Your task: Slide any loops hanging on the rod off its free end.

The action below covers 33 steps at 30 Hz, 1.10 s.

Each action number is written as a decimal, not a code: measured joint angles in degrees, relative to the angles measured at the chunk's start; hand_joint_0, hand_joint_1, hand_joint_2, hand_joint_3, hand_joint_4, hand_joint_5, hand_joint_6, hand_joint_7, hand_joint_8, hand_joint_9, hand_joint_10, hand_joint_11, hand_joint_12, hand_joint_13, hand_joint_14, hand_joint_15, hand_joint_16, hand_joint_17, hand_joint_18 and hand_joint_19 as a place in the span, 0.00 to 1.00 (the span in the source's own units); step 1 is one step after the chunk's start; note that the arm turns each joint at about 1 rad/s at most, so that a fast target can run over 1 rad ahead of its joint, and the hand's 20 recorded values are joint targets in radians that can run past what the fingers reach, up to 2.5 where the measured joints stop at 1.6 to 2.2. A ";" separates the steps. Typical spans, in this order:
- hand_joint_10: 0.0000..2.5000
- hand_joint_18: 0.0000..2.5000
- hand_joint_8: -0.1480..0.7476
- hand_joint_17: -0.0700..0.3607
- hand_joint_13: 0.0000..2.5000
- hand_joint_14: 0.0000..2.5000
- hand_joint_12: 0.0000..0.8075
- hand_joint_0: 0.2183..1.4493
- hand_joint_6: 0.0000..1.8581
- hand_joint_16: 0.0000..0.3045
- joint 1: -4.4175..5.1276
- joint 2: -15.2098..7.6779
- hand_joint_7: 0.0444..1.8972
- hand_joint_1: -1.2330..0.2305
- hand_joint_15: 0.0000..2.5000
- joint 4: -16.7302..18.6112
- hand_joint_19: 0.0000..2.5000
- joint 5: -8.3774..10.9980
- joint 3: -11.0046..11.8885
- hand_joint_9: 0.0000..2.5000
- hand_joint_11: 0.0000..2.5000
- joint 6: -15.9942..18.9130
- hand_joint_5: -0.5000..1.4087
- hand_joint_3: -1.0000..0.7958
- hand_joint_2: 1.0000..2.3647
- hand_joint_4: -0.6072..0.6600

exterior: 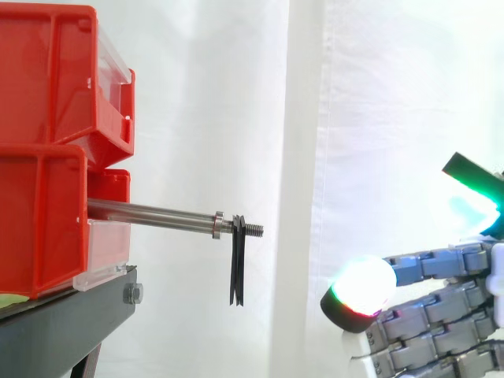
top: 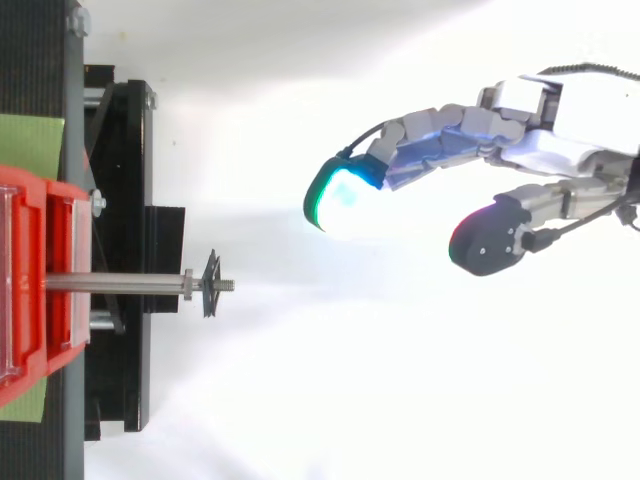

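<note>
Presently, two stacked red bins [exterior: 47, 157] sit on the stand [exterior: 63, 323] — contents not discernible. A rod [exterior: 150, 213] projects from the lower bin; black loops [exterior: 237, 260] hang at its threaded free end, just past a nut [exterior: 218, 224]. The hand [top: 560, 120] is well apart, fingers [top: 440, 140] loosely extended, holding nothing. Top view shows thumb spread from fingers — side view shows the loops' drop.

Side view: two stacked red plastic bins [exterior: 47, 118] occupy the left edge, resting on a black metal stand [exterior: 63, 323] at lower left. A slim steel rod [exterior: 150, 213] projects rightward from the lower bin toward frame centre. Thin black loops [exterior: 237, 264] hang near its free end, just right of a small metal collar [exterior: 218, 225]. The robot hand [exterior: 441, 307] lies at lower right, well apart from the rod. Top view: hand at upper right, loops left of centre.
</note>
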 measured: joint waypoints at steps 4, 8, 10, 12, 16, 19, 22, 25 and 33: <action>0.00 0.20 0.46 0.49 0.17 0.00 0.44 0.24 0.27 0.20 0.07 -3.57 0.39 0.47 0.06 4.58 0.11 -0.06 0.20 0.22 0.09 0.32 0.15 0.33 0.01 0.67; 0.00 0.20 0.46 0.49 0.17 0.00 0.44 0.24 0.27 0.20 0.09 -6.48 0.39 0.46 0.06 9.69 0.11 0.07 0.80 0.22 0.09 0.88 0.15 0.34 0.01 0.67; 0.00 0.20 0.46 0.49 0.17 0.00 0.44 0.24 0.27 0.20 0.10 -8.10 0.39 0.46 0.05 12.26 0.11 0.02 1.59 0.22 0.09 1.26 0.15 0.33 0.01 0.67; 0.00 0.20 0.46 0.49 0.17 0.00 0.44 0.24 0.27 0.20 0.06 -10.00 0.39 0.46 0.05 14.00 0.11 -0.09 2.86 0.22 0.09 1.67 0.15 0.34 0.01 0.67; 0.00 0.20 0.46 0.48 0.17 0.00 0.44 0.25 0.27 0.20 -0.02 -14.13 0.40 0.46 0.05 15.47 0.11 -0.44 6.46 0.22 0.09 2.95 0.16 0.33 0.01 0.67; 0.00 0.20 0.46 0.48 0.17 0.00 0.44 0.25 0.27 0.20 -0.12 -16.89 0.40 0.46 0.05 16.17 0.11 -1.04 9.36 0.22 0.09 4.01 0.16 0.34 0.01 0.67; 0.00 0.20 0.46 0.48 0.17 0.00 0.44 0.25 0.27 0.20 -0.29 -19.64 0.40 0.46 0.05 17.01 0.11 -2.04 12.58 0.22 0.09 5.03 0.16 0.34 0.01 0.67; 0.00 0.20 0.46 0.48 0.17 0.00 0.44 0.25 0.27 0.20 -0.29 -21.01 0.41 0.46 0.05 17.64 0.11 -2.40 14.88 0.22 0.09 5.42 0.16 0.33 0.01 0.67; 0.00 0.19 0.46 0.47 0.17 0.00 0.44 0.25 0.27 0.19 -0.25 -21.54 0.44 0.45 0.05 18.49 0.11 -2.83 16.46 0.22 0.09 3.95 0.16 0.33 0.01 0.69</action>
